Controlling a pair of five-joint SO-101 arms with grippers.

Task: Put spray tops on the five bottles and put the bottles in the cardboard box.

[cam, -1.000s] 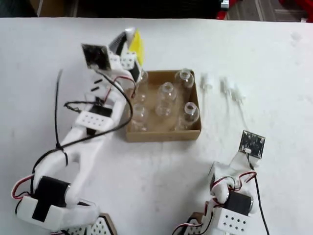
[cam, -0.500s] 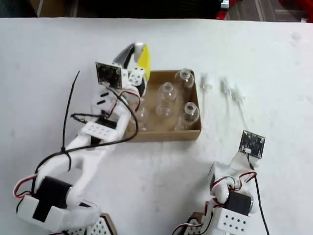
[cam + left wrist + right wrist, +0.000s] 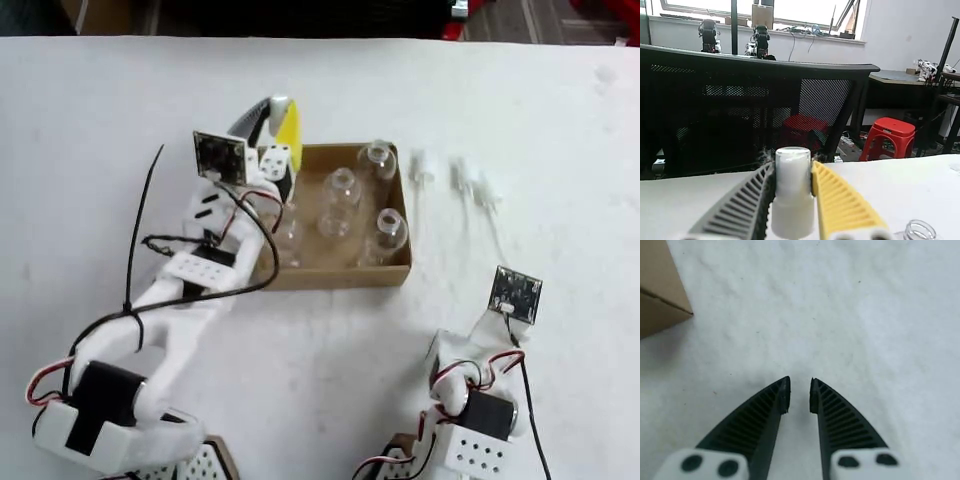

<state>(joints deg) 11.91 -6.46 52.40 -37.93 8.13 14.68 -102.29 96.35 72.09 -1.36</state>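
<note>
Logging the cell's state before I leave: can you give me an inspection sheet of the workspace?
Surface: white table.
Job's things: cardboard box holds bottles without tops; loose spray tops lie beside it on the table.
Clutter: nothing seen.
Grippers: left gripper shut on a spray top; right gripper slightly open, empty, over bare table.
Cables: black cable loops along one arm; red wires on the other.
Surroundings: black mesh chair, red stool.

Quick headcount: one brown cardboard box [image 3: 335,275], two white robot arms [image 3: 190,270] [image 3: 480,390], and three white plastic spray tops [image 3: 423,165] [image 3: 465,175] [image 3: 487,190] loose on the table. There's also a fourth spray top [image 3: 792,190] held up. Clear glass bottles [image 3: 376,158] [image 3: 341,187] [image 3: 388,232] [image 3: 287,238]: four I can make out, maybe five, since an arm hides part of the box.
</note>
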